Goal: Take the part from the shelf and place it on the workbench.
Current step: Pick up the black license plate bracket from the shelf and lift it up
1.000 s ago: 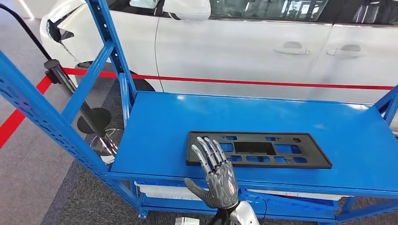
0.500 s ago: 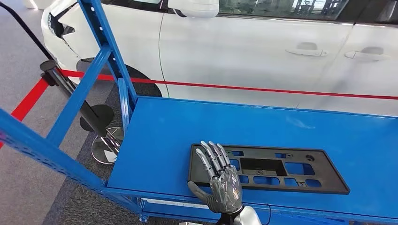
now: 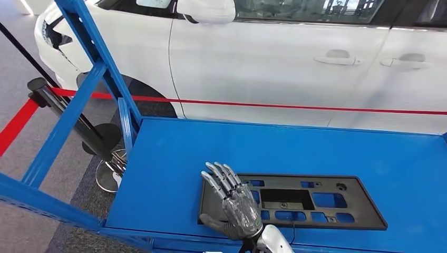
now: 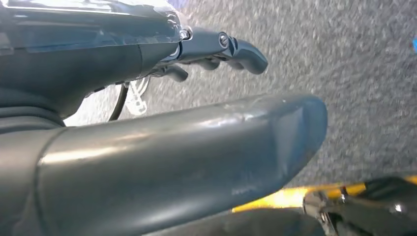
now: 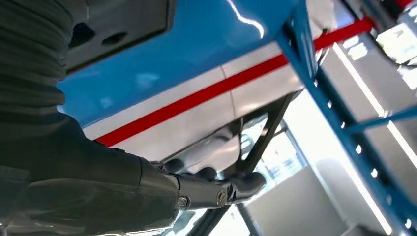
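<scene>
Head view: over the last second my view closed in on the shelf [image 3: 158,158] | right hand [image 3: 234,203] spread, grasping nothing, now overlapping the part's [image 3: 316,203] left end | part flat on shelf, pickup pending | left hand [image 4: 216,46] open, holding nothing.

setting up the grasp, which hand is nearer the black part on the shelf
Right. The right hand is over the left end of the black part, fingers spread above it. The left hand hangs over grey floor, away from the blue shelf.

One black part [image 3: 295,201], one blue shelf [image 3: 174,158], one white car [image 3: 274,58].
</scene>
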